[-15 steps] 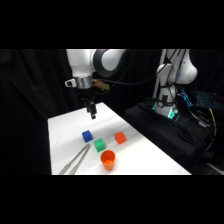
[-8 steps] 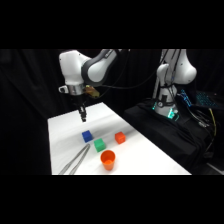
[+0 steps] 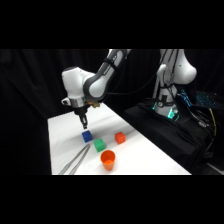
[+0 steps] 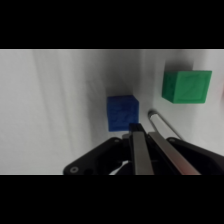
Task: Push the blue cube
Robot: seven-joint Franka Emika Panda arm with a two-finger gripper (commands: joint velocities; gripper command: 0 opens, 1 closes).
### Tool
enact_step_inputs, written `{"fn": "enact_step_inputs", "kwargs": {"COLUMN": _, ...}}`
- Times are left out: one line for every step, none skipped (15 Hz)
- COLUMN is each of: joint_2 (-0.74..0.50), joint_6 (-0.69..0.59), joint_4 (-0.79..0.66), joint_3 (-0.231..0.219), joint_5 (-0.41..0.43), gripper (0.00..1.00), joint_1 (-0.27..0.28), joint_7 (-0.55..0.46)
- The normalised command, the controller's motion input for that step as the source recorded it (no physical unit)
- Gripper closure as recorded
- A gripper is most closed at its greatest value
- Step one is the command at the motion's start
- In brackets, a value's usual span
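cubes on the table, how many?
3. Blue cube just below the end effector; green cube beside it, nearer the orange cup; red-orange cube off toward the arm's base. None appear hidden.

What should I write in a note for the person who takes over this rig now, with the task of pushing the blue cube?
Gripper: fingers look shut, holding nothing, low over the table just behind the blue cube.
Things: the green cube, red-orange cube, orange cup and metal tongs lie close by.
Done: the approach only; contact with the blue cube cannot be confirmed.
Left: push the blue cube, minding the green cube next to it.
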Motion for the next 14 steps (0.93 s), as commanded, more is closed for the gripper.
{"fn": "enact_step_inputs", "kwargs": {"joint_2": 0.15, "joint_6": 0.35, "joint_4": 0.01, "joint_3": 0.082, "joint_5": 0.036, "gripper": 0.92, "joint_1": -0.088, "joint_7": -0.15}}
{"fn": "enact_step_inputs", "kwargs": {"joint_2": 0.15, "joint_6": 0.33, "joint_4": 0.01, "joint_3": 0.084, "joint_5": 0.033, "gripper": 0.93, "joint_1": -0.094, "joint_7": -0.15}}
{"fn": "enact_step_inputs", "kwargs": {"joint_2": 0.15, "joint_6": 0.32, "joint_4": 0.00, "joint_3": 0.085, "joint_5": 0.028, "gripper": 0.92, "joint_1": -0.098, "joint_7": -0.14}}
{"fn": "enact_step_inputs", "kwargs": {"joint_2": 0.16, "joint_6": 0.31, "joint_4": 0.01, "joint_3": 0.090, "joint_5": 0.020, "gripper": 0.93, "joint_1": -0.098, "joint_7": -0.14}}
{"fn": "enact_step_inputs", "kwargs": {"joint_2": 0.17, "joint_6": 0.29, "joint_4": 0.01, "joint_3": 0.100, "joint_5": 0.024, "gripper": 0.93, "joint_1": -0.104, "joint_7": -0.15}}
{"fn": "enact_step_inputs", "kwargs": {"joint_2": 0.17, "joint_6": 0.27, "joint_4": 0.01, "joint_3": 0.107, "joint_5": 0.025, "gripper": 0.94, "joint_1": -0.108, "joint_7": -0.15}}
{"fn": "enact_step_inputs", "kwargs": {"joint_2": 0.14, "joint_6": 0.24, "joint_4": 0.02, "joint_3": 0.107, "joint_5": 0.020, "gripper": 0.94, "joint_1": -0.106, "joint_7": -0.14}}
{"fn": "enact_step_inputs", "kwargs": {"joint_2": 0.11, "joint_6": 0.20, "joint_4": 0.02, "joint_3": 0.106, "joint_5": 0.013, "gripper": 0.94, "joint_1": -0.103, "joint_7": -0.14}}
{"fn": "enact_step_inputs", "kwargs": {"joint_2": 0.04, "joint_6": 0.14, "joint_4": 0.00, "joint_3": 0.105, "joint_5": 0.006, "gripper": 0.94, "joint_1": -0.100, "joint_7": -0.14}}
{"fn": "enact_step_inputs", "kwargs": {"joint_2": -0.03, "joint_6": 0.06, "joint_4": -0.03, "joint_3": 0.088, "joint_5": -0.012, "gripper": 0.93, "joint_1": -0.080, "joint_7": -0.11}}
{"fn": "enact_step_inputs", "kwargs": {"joint_2": -0.12, "joint_6": -0.03, "joint_4": -0.06, "joint_3": 0.066, "joint_5": -0.030, "gripper": 0.94, "joint_1": -0.058, "joint_7": -0.08}}
{"fn": "enact_step_inputs", "kwargs": {"joint_2": -0.23, "joint_6": -0.17, "joint_4": -0.08, "joint_3": 0.071, "joint_5": -0.021, "gripper": 0.95, "joint_1": -0.059, "joint_7": -0.07}}
{"fn": "enact_step_inputs", "kwargs": {"joint_2": -0.34, "joint_6": -0.26, "joint_4": -0.11, "joint_3": 0.078, "joint_5": -0.008, "gripper": 0.95, "joint_1": -0.060, "joint_7": -0.07}}
{"fn": "enact_step_inputs", "kwargs": {"joint_2": -0.43, "joint_6": -0.30, "joint_4": -0.13, "joint_3": 0.094, "joint_5": 0.002, "gripper": 0.95, "joint_1": -0.066, "joint_7": -0.11}}
